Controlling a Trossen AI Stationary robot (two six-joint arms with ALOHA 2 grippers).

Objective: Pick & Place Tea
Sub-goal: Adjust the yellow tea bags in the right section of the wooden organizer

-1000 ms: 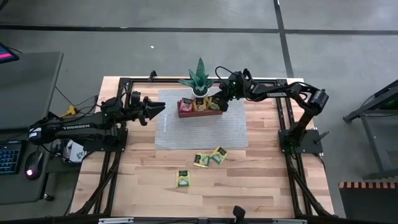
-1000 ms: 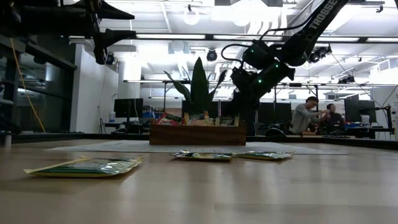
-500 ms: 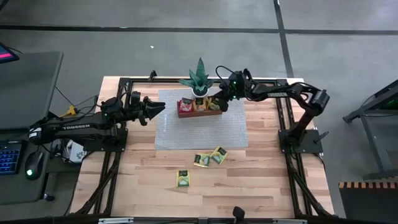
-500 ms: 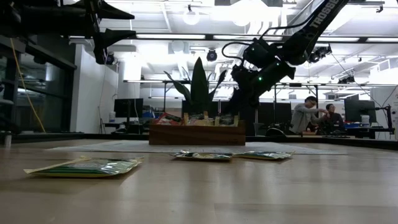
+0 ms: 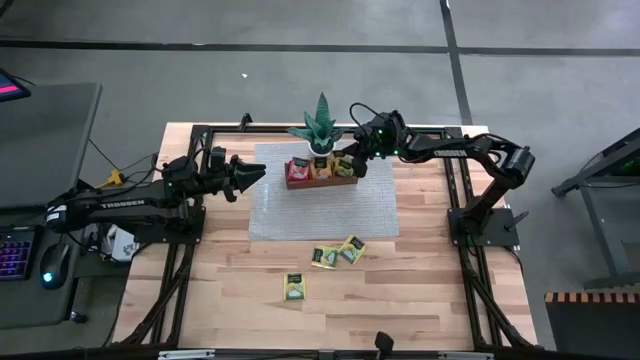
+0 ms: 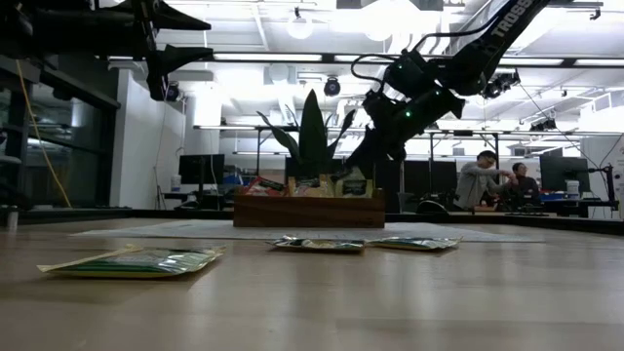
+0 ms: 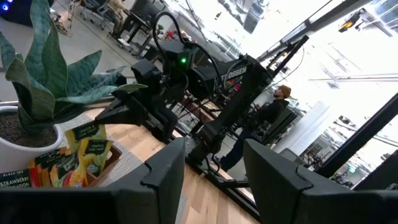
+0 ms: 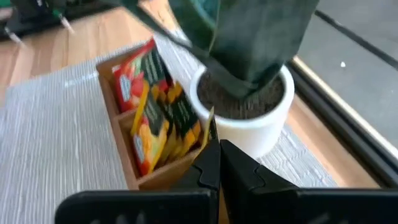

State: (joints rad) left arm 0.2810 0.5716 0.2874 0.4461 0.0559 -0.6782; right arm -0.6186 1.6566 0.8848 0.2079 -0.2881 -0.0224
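The brown wooden tray [image 5: 320, 181] stands on the grey mat, with red, orange and green tea packets upright in its compartments [image 8: 152, 118]. My right gripper [image 5: 352, 160] is at the tray's right end, beside the white plant pot [image 8: 249, 118]. It is shut on a green tea packet [image 6: 352, 182]. Three more green packets lie flat on the wood near the front [image 5: 338, 253], [image 5: 294, 287]. My left gripper [image 5: 248, 175] hovers open above the mat's left edge, holding nothing. My right gripper pinches the green tea packet by its upper edge [image 8: 211, 126] between its two fingertips [image 8: 208, 163]. The fingers slant down from the table's far right side. The packet stands upright over the tray's right compartment; I cannot tell whether its lower edge is clear of the rim.
A spiky green plant [image 5: 321, 125] in a white pot stands right behind the tray, its leaves close to my right gripper. The grey mat [image 5: 320, 215] has bare room in front of the tray. People sit in the room beyond the table [image 6: 478, 180].
My right gripper has risen a little at the tray's right end. The green packet between its fingers now shows above the tray's rim, where before it sat low among the others.
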